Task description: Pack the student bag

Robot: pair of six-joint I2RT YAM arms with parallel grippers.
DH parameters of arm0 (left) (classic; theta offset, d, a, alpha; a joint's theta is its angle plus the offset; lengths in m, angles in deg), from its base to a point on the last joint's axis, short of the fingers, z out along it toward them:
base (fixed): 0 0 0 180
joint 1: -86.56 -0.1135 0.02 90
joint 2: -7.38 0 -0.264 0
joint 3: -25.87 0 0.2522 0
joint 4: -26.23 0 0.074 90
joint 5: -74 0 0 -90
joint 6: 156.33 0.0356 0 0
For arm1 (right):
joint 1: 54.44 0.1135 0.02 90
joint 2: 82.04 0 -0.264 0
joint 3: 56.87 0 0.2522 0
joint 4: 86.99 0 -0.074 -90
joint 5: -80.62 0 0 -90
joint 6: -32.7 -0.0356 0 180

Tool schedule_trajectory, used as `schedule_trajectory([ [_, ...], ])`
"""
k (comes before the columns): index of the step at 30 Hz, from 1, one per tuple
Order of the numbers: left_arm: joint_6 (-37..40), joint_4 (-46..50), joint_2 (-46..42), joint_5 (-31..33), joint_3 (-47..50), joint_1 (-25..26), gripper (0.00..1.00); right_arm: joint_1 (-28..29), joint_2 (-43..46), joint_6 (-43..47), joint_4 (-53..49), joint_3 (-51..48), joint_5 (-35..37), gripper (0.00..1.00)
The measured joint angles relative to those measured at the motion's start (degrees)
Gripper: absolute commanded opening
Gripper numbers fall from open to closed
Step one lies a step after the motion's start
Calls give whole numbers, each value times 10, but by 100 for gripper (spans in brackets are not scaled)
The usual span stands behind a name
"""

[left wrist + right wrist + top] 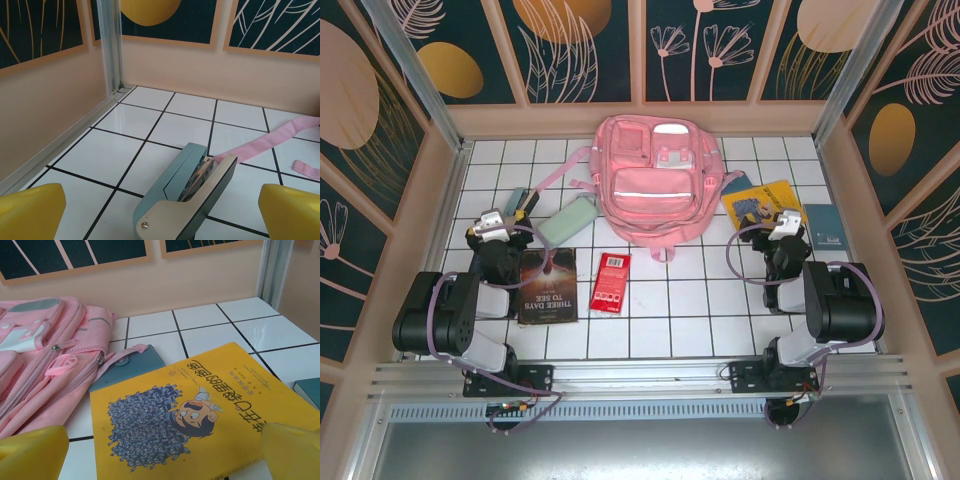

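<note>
The student bag [650, 190], a large light-pink backpack, lies flat at the back middle of the tiled table with its front pockets up; its side [45, 370] is also in the right wrist view. My left gripper [505, 222] [160, 214] is open just above a teal and beige stapler [185, 192], left of the bag. A pink bag strap [270, 145] trails behind the stapler. My right gripper [787, 224] [162, 452] is open over a yellow book [200, 410] to the right of the bag. Neither gripper holds anything.
A mint-green pencil case [568, 221] lies left of the bag; a dark book [548, 285] and a red packet [611, 282] lie nearer the front. A teal notebook [132, 367] sticks out from under the yellow book. Another teal book [826, 226] lies near the right wall. Walls close three sides.
</note>
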Motion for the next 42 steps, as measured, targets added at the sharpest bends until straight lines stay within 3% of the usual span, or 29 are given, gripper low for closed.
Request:
schedule_trajectory([
  [11, -1, 37, -16, 3, -7, 0, 99, 0, 0, 0, 0, 0, -5, 99],
  [15, -32, 191, -96, 50, -80, 0, 99, 5, 47, -5, -26, -10, 32, 99],
  [17, -77, 278, -138, 78, -137, 0, 99, 9, 100, -18, -81, 0, 60, 99],
  [21, -205, 438, -213, 105, -248, 0, 99, -9, 185, -131, -259, 88, 92, 99],
  [26, -304, 513, -261, 37, -269, 0, 98, -69, 214, -300, -345, 145, -3, 99],
  [30, -352, 556, -235, -66, -274, 5, 88, -81, 234, -367, -366, 131, -76, 99],
  [36, -361, 580, -173, -129, -291, 117, 84, -34, 238, -358, -429, 148, -101, 99],
  [42, -349, 600, -60, -124, -372, 257, 84, 50, 238, -315, -477, 179, -70, 99],
])
